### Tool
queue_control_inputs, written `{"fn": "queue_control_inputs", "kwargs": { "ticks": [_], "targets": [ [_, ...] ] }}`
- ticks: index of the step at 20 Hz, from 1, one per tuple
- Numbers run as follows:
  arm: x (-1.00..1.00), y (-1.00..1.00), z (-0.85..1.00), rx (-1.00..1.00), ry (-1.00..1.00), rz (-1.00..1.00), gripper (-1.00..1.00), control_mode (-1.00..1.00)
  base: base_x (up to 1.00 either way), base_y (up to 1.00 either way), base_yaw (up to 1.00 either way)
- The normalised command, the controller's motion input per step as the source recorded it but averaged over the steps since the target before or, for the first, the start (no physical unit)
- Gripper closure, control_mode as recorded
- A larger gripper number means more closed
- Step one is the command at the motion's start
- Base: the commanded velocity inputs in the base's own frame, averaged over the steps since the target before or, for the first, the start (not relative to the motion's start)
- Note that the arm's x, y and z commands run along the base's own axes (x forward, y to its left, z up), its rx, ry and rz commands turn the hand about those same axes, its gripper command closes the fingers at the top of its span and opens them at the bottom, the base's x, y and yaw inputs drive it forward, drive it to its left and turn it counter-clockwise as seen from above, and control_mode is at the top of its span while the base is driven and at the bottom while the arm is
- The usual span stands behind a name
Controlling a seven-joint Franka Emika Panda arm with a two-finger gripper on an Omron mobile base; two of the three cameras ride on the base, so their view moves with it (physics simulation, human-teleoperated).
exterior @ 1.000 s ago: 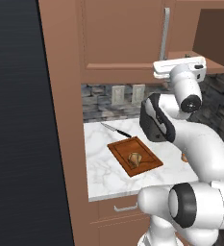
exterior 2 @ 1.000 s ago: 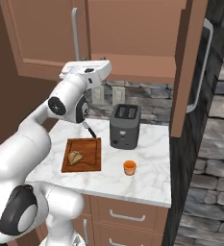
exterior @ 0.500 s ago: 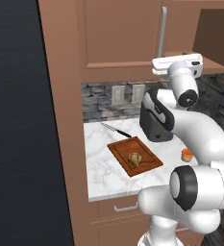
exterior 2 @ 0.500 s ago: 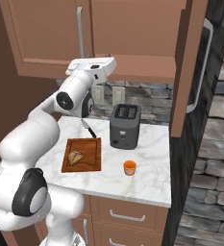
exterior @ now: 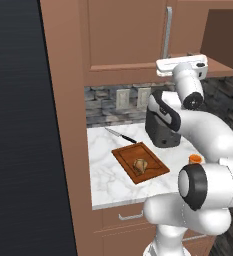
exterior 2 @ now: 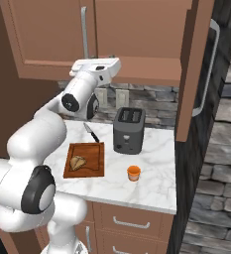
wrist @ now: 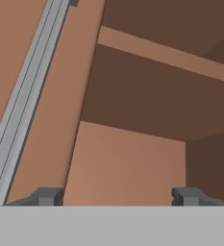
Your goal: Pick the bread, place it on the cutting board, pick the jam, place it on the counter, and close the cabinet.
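Observation:
The bread (exterior: 140, 164) (exterior 2: 78, 161) lies on the cutting board (exterior: 125, 152) (exterior 2: 93, 151). The orange jam (exterior: 195, 159) (exterior 2: 133, 172) stands on the counter (exterior: 104, 175) (exterior 2: 156, 183), right of the board and in front of the toaster. My gripper (exterior: 182, 65) (exterior 2: 97, 66) (wrist: 117, 197) is raised at the bottom edge of the cabinet (exterior: 123, 40) (exterior 2: 47, 34), open and empty. It faces the cabinet's bare inside shelf (wrist: 128, 158). The right cabinet door (exterior 2: 194, 64) (exterior: 223, 35) stands swung open.
A dark toaster (exterior: 160, 125) (exterior 2: 129, 130) stands at the back of the counter. A knife (exterior: 120, 135) (exterior 2: 91, 133) lies behind the board. The shut door's bar handle (exterior: 167, 30) (exterior 2: 84, 32) (wrist: 22, 96) hangs just left of my hand. Drawers (exterior 2: 132, 223) sit below.
My hand has risen slightly toward the cabinet opening and the arm's elbow has swung aside. Bread, jam and board have not moved.

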Motion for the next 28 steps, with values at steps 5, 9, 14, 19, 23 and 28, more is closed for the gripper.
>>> {"fn": "queue_control_inputs", "kwargs": {
  "ticks": [5, 9, 14, 19, 23, 28],
  "targets": [
    [0.14, 0.00, 0.00, 0.01, 0.00, 0.07, -1.00, -1.00, 0.00, 0.00, 0.00],
    [-0.03, 0.00, 0.00, 0.01, -0.01, 0.03, -1.00, -1.00, 0.00, 0.00, 0.00],
    [-0.35, -0.10, 0.00, 0.00, -0.03, 0.06, -1.00, -1.00, 0.00, 0.00, 0.00],
    [-0.54, -0.16, 0.08, 0.00, -0.01, 0.03, -1.00, -1.00, 0.00, 0.00, 0.00],
    [-0.54, -0.12, 0.27, 0.00, 0.00, 0.00, -1.00, -1.00, 0.00, 0.00, 0.00],
    [-0.50, -0.06, 0.36, 0.00, 0.03, 0.00, -1.00, -1.00, 0.00, 0.00, 0.00]
  ]
}}
